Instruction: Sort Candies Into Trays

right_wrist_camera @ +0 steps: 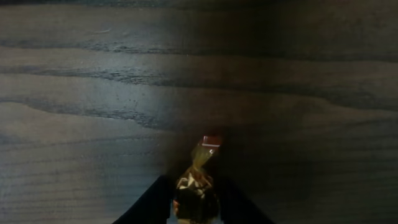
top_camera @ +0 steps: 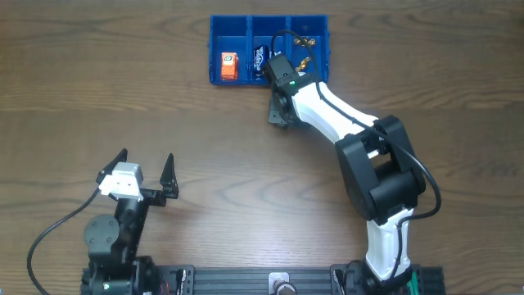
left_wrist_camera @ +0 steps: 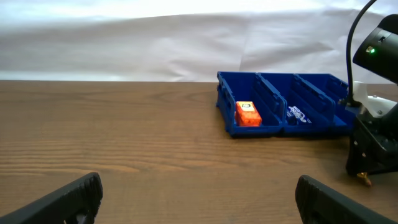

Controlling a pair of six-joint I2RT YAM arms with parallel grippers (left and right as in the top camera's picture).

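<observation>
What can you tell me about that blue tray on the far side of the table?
The blue tray looks like hard plastic. It is a low rectangular box, open on top, and two inner walls split it into three side-by-side compartments. It sits flat on the wooden table, on the side far from the arms' bases. The left compartment holds an orange candy, the middle one holds a blue-and-white candy, and the right one holds gold-wrapped candies.

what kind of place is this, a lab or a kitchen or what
Probably a robotics lab bench: left arm and right arm based at a wood-grain table, a blue sorting tray, the right end effector shut on a wrapped candy.
</observation>
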